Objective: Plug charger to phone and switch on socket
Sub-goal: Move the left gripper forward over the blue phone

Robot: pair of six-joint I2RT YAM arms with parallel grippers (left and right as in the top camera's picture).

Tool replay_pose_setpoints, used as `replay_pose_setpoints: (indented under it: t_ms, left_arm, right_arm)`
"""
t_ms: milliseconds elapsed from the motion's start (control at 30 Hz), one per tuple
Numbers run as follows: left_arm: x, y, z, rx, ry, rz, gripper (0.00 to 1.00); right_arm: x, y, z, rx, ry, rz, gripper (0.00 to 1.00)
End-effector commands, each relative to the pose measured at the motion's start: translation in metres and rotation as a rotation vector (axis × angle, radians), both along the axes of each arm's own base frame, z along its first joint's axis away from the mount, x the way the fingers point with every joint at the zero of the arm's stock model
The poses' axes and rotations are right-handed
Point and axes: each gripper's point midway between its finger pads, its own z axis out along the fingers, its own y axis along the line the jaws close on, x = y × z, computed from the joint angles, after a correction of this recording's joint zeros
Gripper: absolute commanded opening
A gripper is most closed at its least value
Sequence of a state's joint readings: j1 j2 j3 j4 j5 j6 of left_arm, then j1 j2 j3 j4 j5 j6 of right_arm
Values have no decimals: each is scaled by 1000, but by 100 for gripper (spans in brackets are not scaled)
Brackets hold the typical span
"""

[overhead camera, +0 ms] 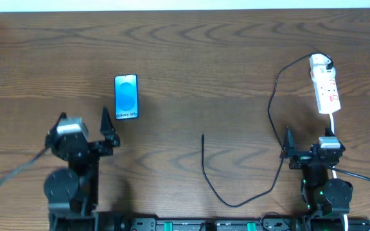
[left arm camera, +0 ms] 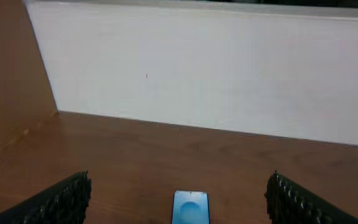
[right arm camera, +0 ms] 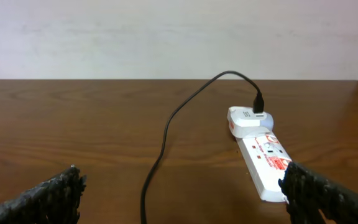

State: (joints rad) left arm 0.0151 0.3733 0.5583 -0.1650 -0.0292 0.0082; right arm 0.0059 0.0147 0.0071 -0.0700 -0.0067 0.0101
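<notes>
The phone (overhead camera: 126, 97) lies flat on the table with its blue screen up, just beyond my left gripper (overhead camera: 85, 125), which is open and empty. In the left wrist view the phone (left arm camera: 190, 208) sits between the open fingers (left arm camera: 179, 202). The socket (overhead camera: 324, 88) lies at the far right with the white adapter (overhead camera: 320, 63) plugged in its far end. The charger cable (overhead camera: 272, 109) runs from the adapter down and left to its plug tip (overhead camera: 202, 136) at mid-table. My right gripper (overhead camera: 308, 146) is open and empty, near the socket (right arm camera: 263, 160) and cable (right arm camera: 160, 149).
A white wall (left arm camera: 204, 68) bounds the table's far side, and a wooden side panel (left arm camera: 8, 68) stands at the left. The socket's white cord (overhead camera: 333, 125) runs toward the right arm's base.
</notes>
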Motion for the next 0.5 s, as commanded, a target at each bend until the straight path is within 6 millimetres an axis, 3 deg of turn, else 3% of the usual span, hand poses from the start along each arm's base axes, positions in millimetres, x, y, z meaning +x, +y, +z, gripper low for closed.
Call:
replay_pose_setpoints:
  t_ms: [0, 233, 467]
  left_arm:
    - [20, 2, 19, 24, 80, 4, 90]
    - [69, 1, 20, 18, 362, -7, 90]
    - [99, 2, -2, 9, 743, -10, 90]
  right_arm:
    - [0, -1, -1, -15, 1, -5, 99]
    - [0, -1, -1, -15, 1, -5, 99]
    - [0, -1, -1, -15, 1, -5, 99]
